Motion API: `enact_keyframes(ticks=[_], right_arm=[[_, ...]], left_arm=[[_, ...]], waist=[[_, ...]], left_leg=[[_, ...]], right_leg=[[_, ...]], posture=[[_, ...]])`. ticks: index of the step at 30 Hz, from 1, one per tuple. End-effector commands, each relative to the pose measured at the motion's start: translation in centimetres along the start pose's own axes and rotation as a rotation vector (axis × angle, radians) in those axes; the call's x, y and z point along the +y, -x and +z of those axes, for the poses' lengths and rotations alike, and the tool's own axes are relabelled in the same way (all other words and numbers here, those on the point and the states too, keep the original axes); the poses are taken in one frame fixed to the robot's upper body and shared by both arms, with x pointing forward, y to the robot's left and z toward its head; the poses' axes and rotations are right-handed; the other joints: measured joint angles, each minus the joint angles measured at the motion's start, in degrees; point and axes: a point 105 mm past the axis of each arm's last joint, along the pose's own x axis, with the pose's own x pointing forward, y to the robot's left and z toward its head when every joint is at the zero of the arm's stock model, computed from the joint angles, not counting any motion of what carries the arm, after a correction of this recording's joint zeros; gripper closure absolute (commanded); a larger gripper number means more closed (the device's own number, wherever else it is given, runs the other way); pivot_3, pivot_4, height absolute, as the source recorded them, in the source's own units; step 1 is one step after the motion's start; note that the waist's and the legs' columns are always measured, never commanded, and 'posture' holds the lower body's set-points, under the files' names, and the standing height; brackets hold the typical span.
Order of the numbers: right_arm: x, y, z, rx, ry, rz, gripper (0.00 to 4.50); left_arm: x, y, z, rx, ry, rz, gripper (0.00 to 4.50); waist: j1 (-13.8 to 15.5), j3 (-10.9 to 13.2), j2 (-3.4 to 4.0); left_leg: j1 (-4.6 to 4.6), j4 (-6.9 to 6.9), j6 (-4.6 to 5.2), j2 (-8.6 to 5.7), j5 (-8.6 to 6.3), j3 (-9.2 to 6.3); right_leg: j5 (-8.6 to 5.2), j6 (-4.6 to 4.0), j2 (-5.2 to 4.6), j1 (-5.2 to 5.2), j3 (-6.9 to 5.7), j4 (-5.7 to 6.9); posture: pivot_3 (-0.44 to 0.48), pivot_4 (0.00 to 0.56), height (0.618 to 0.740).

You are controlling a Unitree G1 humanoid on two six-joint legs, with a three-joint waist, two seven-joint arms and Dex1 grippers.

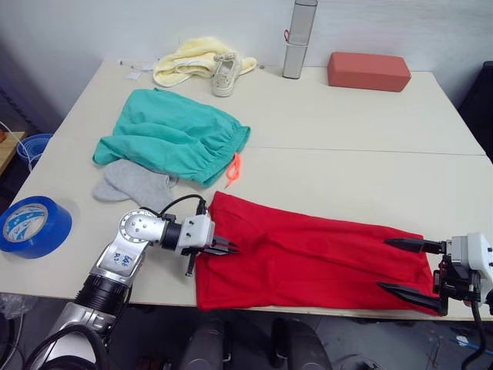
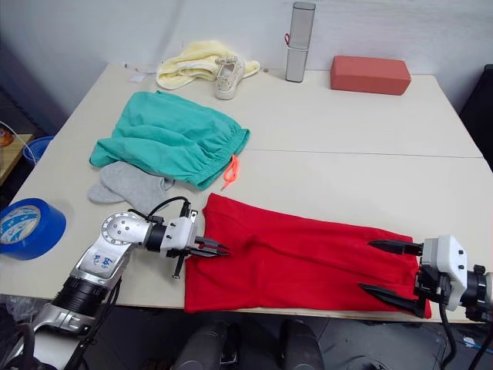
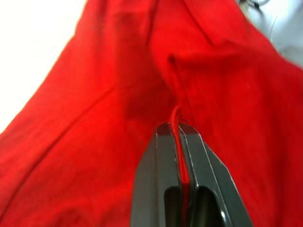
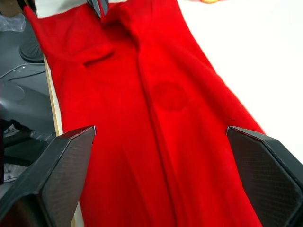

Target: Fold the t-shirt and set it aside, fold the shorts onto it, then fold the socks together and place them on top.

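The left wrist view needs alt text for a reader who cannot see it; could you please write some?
The left gripper is shut on a thin fold of the red t-shirt, whose rumpled cloth spreads away beyond the black fingers.

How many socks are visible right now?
2, as far as visible: the socks lie overlapping beside the left gripper, partly tucked under the shorts, so more could be hidden.

Silver-and-black arms with dark tapered fingers

The left arm has a rounded silver joint housing with screws, a ribbed black collar, a looping black cable and a small printed label; the right gripper has a white block body, black cables and two pointed carbon-textured fingers.
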Motion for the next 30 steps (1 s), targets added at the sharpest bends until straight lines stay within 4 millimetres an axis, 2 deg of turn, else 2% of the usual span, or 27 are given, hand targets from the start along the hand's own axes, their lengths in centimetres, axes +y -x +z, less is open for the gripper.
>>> enact_keyframes(ticks=[1,4,7,13,16,17,19,20,22,24,27,30], right_arm=[[-0.2,0.4,0.4,-0.009,0.028,-0.023,0.00],[-0.1,0.4,0.1,0.005,0.020,-0.027,0.00],[-0.1,0.4,-0.1,0.021,0.007,-0.029,0.00],[0.1,0.9,-0.3,0.034,-0.050,-0.020,0.00],[0.0,1.4,0.0,0.026,-0.121,-0.027,0.00],[-0.1,1.4,0.1,0.015,-0.137,-0.034,0.00],[-0.8,0.9,1.2,-0.054,-0.171,-0.064,0.00],[-1.0,0.5,1.6,-0.085,-0.186,-0.069,0.00],[-1.4,-0.4,2.2,-0.134,-0.198,-0.081,0.41],[-1.9,-1.6,2.0,-0.147,-0.163,-0.111,0.95],[-2.4,-3.6,1.0,-0.137,-0.082,-0.156,1.96],[-1.9,-4.9,0.3,-0.128,-0.034,-0.137,3.08]], left_arm=[[-0.1,-0.2,0.1,-0.004,-0.051,-0.001,4.49],[-0.3,0.0,0.8,-0.075,0.038,-0.004,4.49],[-0.2,0.8,1.4,-0.100,0.092,-0.001,3.84],[-0.4,4.0,2.5,-0.104,0.157,-0.054,2.00],[-0.1,6.1,3.1,-0.107,0.249,-0.066,1.09],[0.1,6.4,3.5,-0.123,0.279,-0.063,0.83],[1.5,6.0,5.3,-0.245,0.337,-0.020,0.17],[2.3,5.6,6.2,-0.304,0.362,0.016,0.02],[3.3,4.4,7.4,-0.381,0.391,0.045,0.00],[3.9,2.3,7.1,-0.373,0.418,0.091,0.00],[4.5,-0.7,5.7,-0.304,0.434,0.167,0.57],[5.0,-1.9,4.9,-0.271,0.420,0.233,1.53]], waist=[[-0.02,0.00,0.00],[-0.03,0.00,0.00],[-0.09,0.00,0.00],[-0.17,0.01,0.01],[-0.16,0.01,0.01],[-0.16,0.01,0.01],[-0.15,0.01,0.01],[-0.07,0.01,0.01],[0.12,0.01,0.00],[0.04,0.00,-0.01],[0.02,0.00,-0.02],[-0.10,0.00,-0.02]], left_leg=[[0.00,0.00,0.00,0.00,0.00,0.00],[0.00,0.00,0.01,0.00,0.00,0.00],[0.00,0.00,0.01,0.01,0.00,-0.01],[0.01,-0.01,0.00,0.02,0.01,-0.03],[0.01,-0.02,-0.01,0.03,0.01,-0.03],[0.00,-0.01,0.00,0.03,0.01,-0.03],[0.01,-0.01,0.00,0.03,0.01,-0.05],[0.00,0.00,0.01,0.03,0.01,-0.07],[-0.01,0.03,0.02,0.00,0.01,-0.13],[-0.01,0.01,0.02,-0.01,0.02,-0.16],[-0.02,-0.04,-0.05,-0.02,0.03,-0.08],[-0.06,-0.03,-0.04,-0.03,0.09,0.10]], right_leg=[[0.00,0.00,0.00,0.00,0.00,0.00],[0.00,0.00,0.00,0.00,0.00,0.00],[0.00,0.00,0.00,0.00,0.00,0.01],[-0.01,-0.02,0.02,0.00,-0.01,0.02],[-0.02,-0.03,0.01,0.00,-0.01,0.01],[-0.02,-0.03,0.01,0.00,-0.01,0.02],[-0.02,-0.03,0.00,0.01,-0.01,0.02],[-0.02,-0.03,0.00,0.02,-0.01,0.01],[0.00,0.00,-0.08,0.05,-0.02,0.01],[0.01,0.02,-0.05,0.08,-0.02,-0.04],[0.01,0.03,0.11,0.07,-0.05,-0.10],[0.01,0.03,0.18,-0.05,0.01,0.04]], posture=[[0.000,0.150,0.740],[0.000,0.150,0.740],[0.000,0.150,0.740],[0.000,0.150,0.740],[0.000,0.150,0.740],[0.000,0.150,0.740],[0.000,0.150,0.740],[0.000,0.150,0.740],[0.000,0.150,0.740],[0.000,0.150,0.740],[0.000,0.150,0.740],[0.000,0.150,0.740]])
